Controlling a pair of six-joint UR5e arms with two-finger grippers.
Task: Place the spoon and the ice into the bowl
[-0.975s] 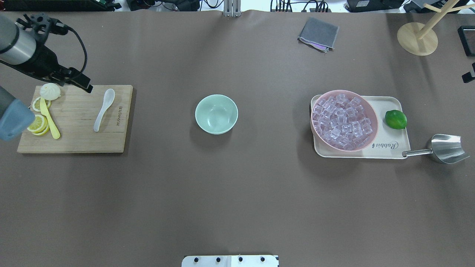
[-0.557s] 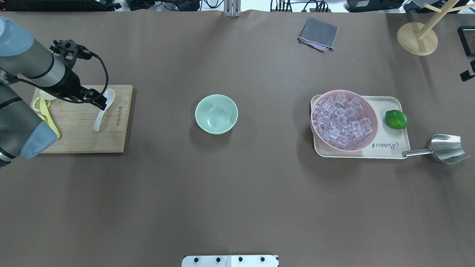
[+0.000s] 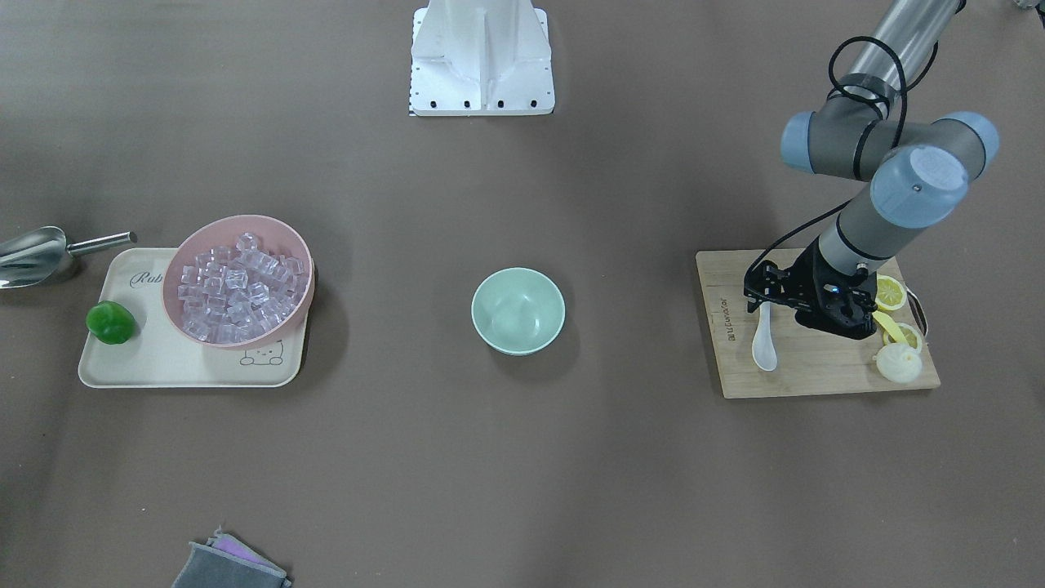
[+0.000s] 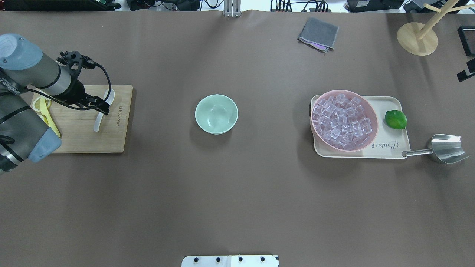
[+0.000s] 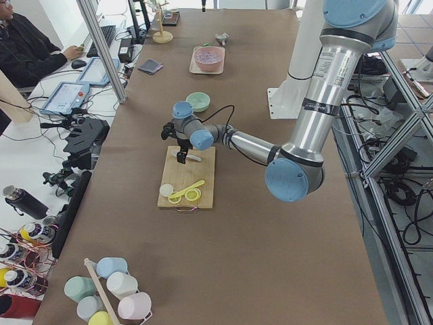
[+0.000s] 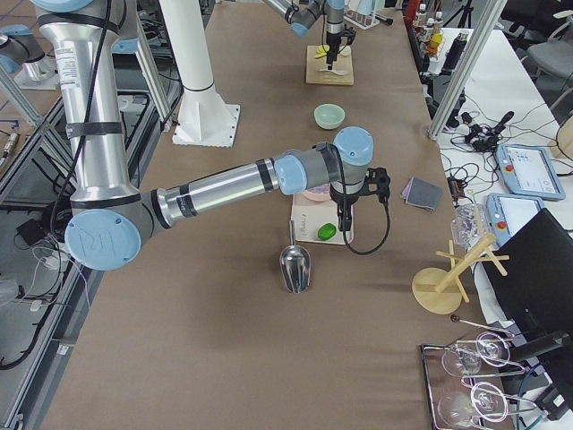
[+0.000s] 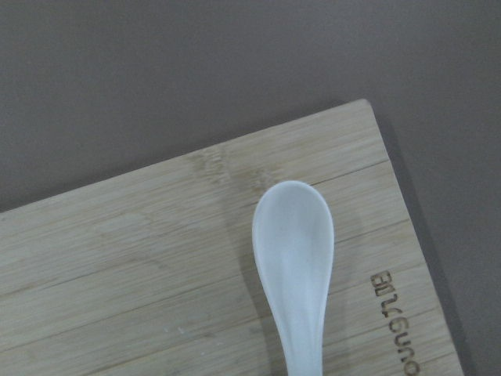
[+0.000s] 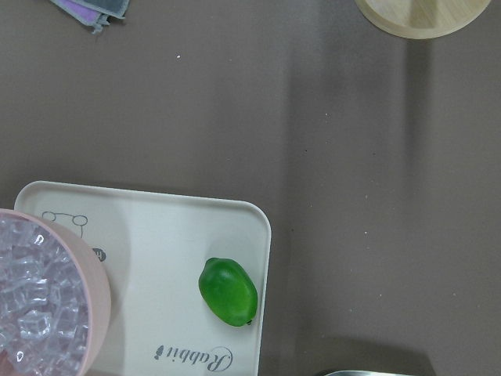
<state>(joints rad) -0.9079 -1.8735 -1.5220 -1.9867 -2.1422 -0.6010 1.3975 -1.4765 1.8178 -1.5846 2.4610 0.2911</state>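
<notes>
The white spoon (image 4: 97,123) lies on the wooden cutting board (image 4: 81,139) at the left, scoop toward the far side; it also shows in the left wrist view (image 7: 293,251). My left gripper (image 4: 103,108) hangs over the spoon's upper handle, and in the front view (image 3: 759,299) its fingers look open on either side of it. The empty mint-green bowl (image 4: 216,114) sits mid-table. Clear ice cubes (image 4: 341,120) fill a pink bowl (image 4: 371,111) on the right. My right gripper (image 4: 465,72) is at the right edge; I cannot tell whether it is open.
The pink bowl and a lime (image 4: 395,119) sit on a cream tray (image 4: 389,146), with a metal scoop (image 4: 445,148) beside it. Lemon slices, a yellow knife (image 4: 47,113) and a bun (image 3: 898,363) share the board. A grey cloth (image 4: 318,34) and a wooden stand (image 4: 417,39) are at the far side.
My left arm has come down over the white spoon. The spoon and bowls have not moved.
</notes>
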